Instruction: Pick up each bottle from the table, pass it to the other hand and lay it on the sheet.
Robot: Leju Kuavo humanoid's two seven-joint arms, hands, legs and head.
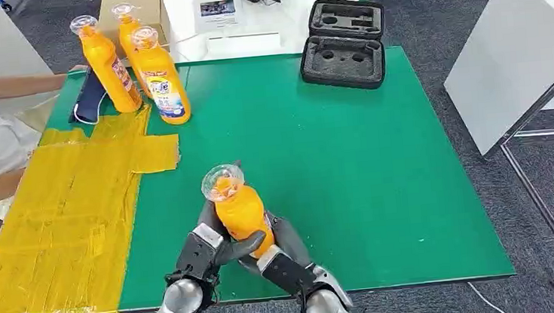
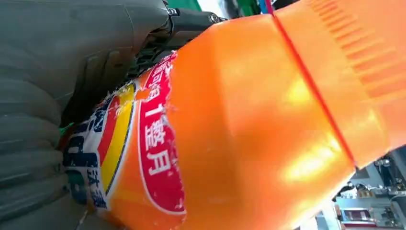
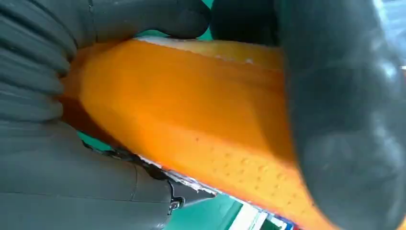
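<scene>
Orange plastic is what you have between both hands: one orange bottle (image 1: 239,209) is held tilted in the air above the front part of the green mat (image 1: 335,166), just right of the yellow sheet (image 1: 59,213). Your left hand (image 1: 210,245) wraps it from the left, thumb across the lower front of the body. Your right hand (image 1: 286,250) holds it from the right and behind, fingers around the far side. So both hands are gripping the same bottle at once. Its clear cap (image 1: 222,181) points up and slightly away from you.

In your left wrist view the bottle's label (image 2: 143,148) sits just beside the grey hand, red and yellow with blue print. In your right wrist view a dark finger (image 3: 344,115) lies across the orange body (image 3: 191,115).

Far left on the mat you see three more orange bottles (image 1: 134,67) standing close together, at the far end of the sheet. A dark blue cloth item (image 1: 89,101) lies just left of them. A person's arm (image 1: 18,84) reaches in from the left edge towards it. At the far side, right of centre, an open black foam case (image 1: 343,41) rests on the mat's edge. A cardboard box (image 1: 133,14) stands behind the three bottles.
</scene>
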